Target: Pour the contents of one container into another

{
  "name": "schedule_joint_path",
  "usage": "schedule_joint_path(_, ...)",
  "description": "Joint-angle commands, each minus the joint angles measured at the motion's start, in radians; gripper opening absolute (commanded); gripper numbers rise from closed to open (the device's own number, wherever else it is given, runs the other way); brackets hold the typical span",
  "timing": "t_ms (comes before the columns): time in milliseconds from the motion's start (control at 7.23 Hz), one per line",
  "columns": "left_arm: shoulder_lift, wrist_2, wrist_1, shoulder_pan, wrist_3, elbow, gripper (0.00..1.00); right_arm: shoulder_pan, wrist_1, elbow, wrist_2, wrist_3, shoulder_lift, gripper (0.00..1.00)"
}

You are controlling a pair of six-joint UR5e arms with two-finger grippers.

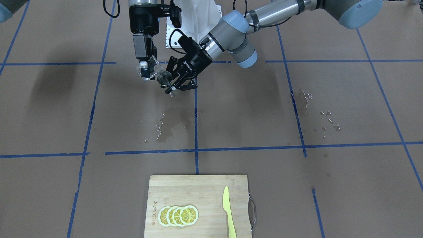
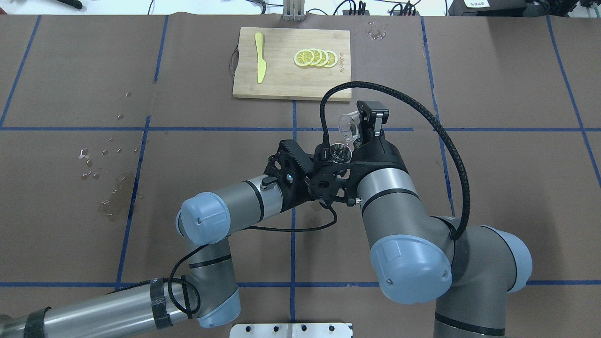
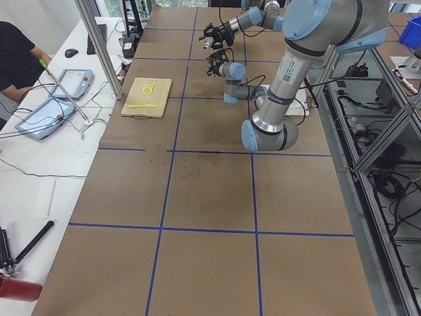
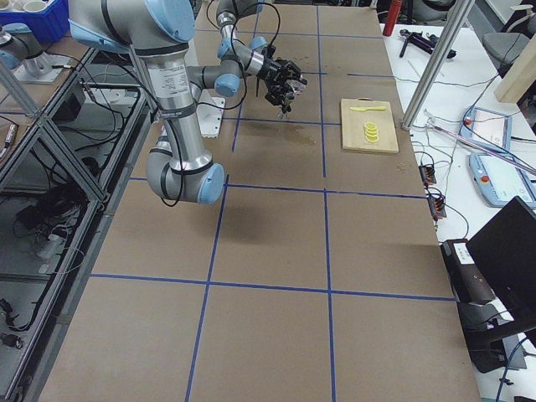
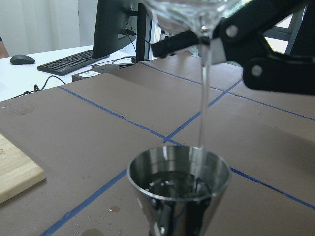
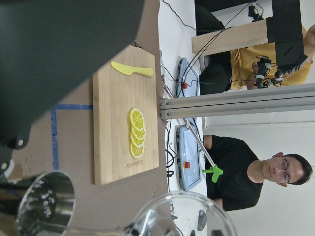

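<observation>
Pouring a thin stream of clear liquid (image 5: 204,98) from the small clear glass cup (image 2: 348,124), tilted and clamped in the right hand (image 1: 147,71), into the silvery steel hourglass-shaped jigger (image 5: 179,189), gripped upright by the left hand (image 1: 171,84). Hovering both above the brown surface (image 1: 231,115), well apart from the bamboo cutting board (image 1: 198,191), on its robot side.

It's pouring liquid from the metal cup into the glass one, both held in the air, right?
Other way round: the left wrist view shows liquid streaming from the glass cup down into the metal cup. Both are held in the air.
</observation>
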Motion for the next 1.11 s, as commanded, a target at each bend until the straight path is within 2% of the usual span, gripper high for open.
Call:
schedule_joint_path(0,0.000,0.000,-0.002,-0.002,-0.001,-0.001,0.00,-0.017,0.055,-0.006,0.002,0.158,-0.008,0.00)
schedule_joint_path(277,0.003,0.000,-0.018,-0.003,-0.003,-0.001,0.00,-0.013,0.121,0.003,0.002,0.236,-0.020,0.00)
schedule_joint_path(415,0.005,0.000,-0.026,-0.005,-0.004,-0.001,0.00,-0.011,0.144,0.009,0.002,0.340,-0.034,0.00)
schedule_joint_path(692,0.012,0.001,-0.043,-0.008,-0.007,-0.001,0.00,-0.008,0.148,0.116,0.002,0.532,-0.132,0.00)
schedule_joint_path(969,0.031,0.038,-0.044,-0.011,-0.021,-0.007,0.00,0.006,0.149,0.142,0.002,0.758,-0.142,0.00)
